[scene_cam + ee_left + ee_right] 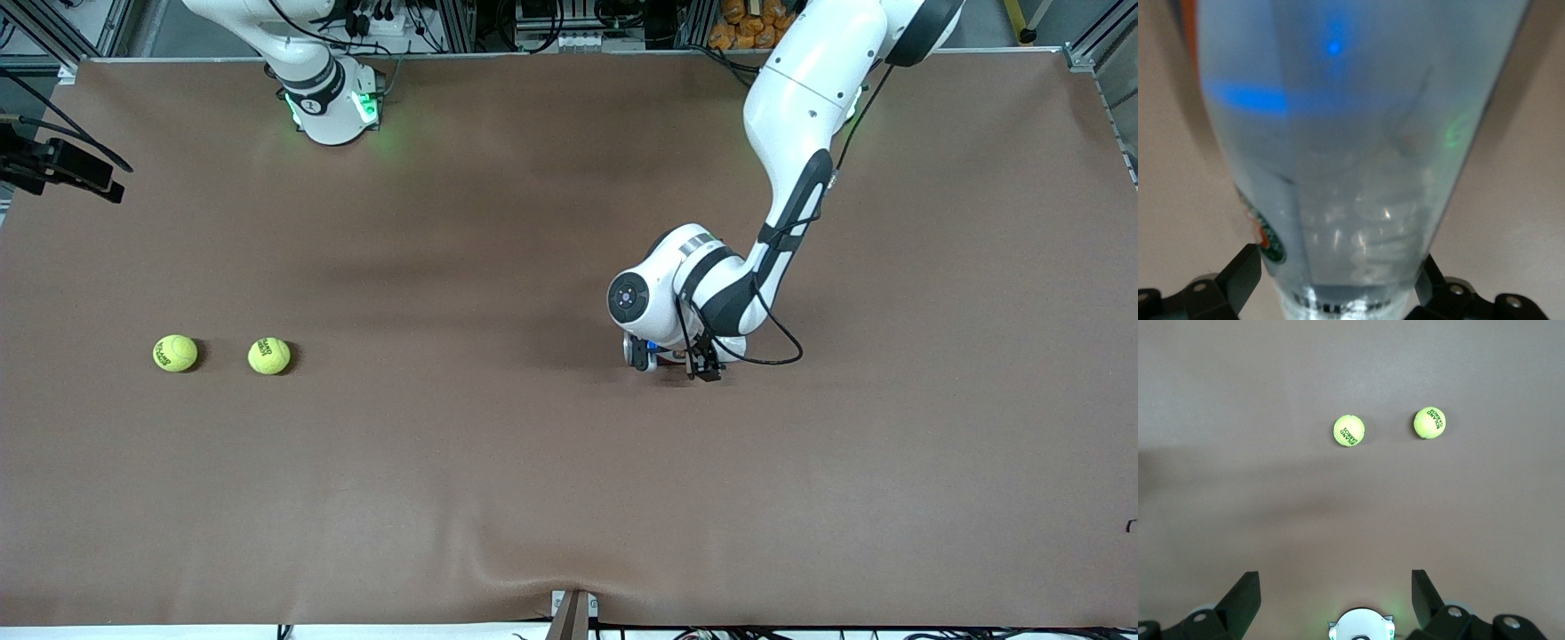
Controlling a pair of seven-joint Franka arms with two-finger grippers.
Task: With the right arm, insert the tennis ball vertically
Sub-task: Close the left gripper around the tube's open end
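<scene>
Brown table (498, 498) holds two balls, the tube (1351, 153) upright between the left gripper's open fingers. Right gripper (1336, 593), spread apart high over the table, is best lowered over the ball nearer the tube (268, 356).

two tennis balls (175, 353) (268, 356) side by side toward the right arm's end

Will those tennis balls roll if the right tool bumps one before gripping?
Probably. Both balls are round and sit free on the flat table, so a nudge likely rolls them. Their felt looks grippy. The right tool is open, high above.
</scene>
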